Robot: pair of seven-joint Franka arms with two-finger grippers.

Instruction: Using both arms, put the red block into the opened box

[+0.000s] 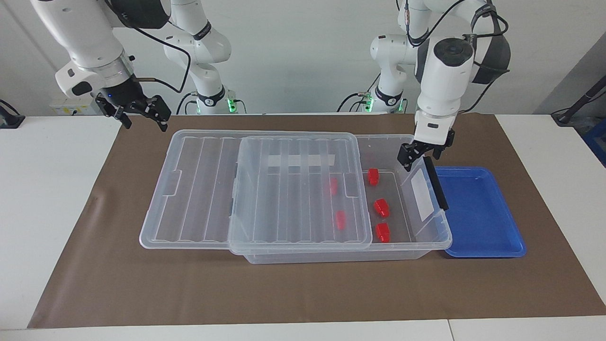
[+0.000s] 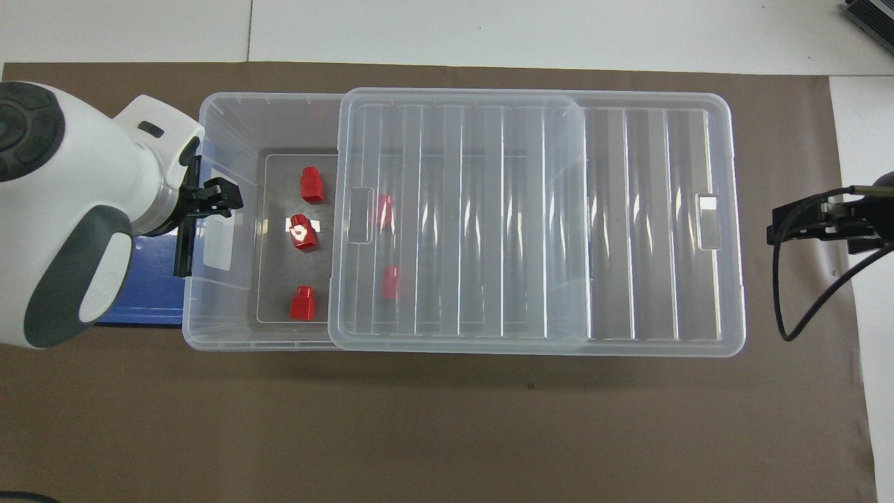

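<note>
Lower centre of the facing frame: large clear plastic rectangular box [image 1: 331,253], its ribbed transparent lid [image 1: 265,189] slid toward the right arm's end, leaving the left arm's end uncovered. Flat blue plastic tray [image 1: 478,213] sits just beside that end, nothing in it.

Small bright red plastic block [image 1: 382,232] lies on the box floor in the uncovered part, two more in a row with it, two under the lid. Judging by the overhead view, its long axis runs near-to-far, narrow end pointing away from the robots.

Left pincer [image 1: 420,152] hangs released and empty over the box's end wall, by the black latch bar [image 1: 435,182].

Upper left: right pincer [image 1: 142,111] waits, released, above the brown mat [image 1: 303,293] on the surface.

Placement looks done. To finish clean: lift straight up clear of the wall and latch before any sideways move.
</note>
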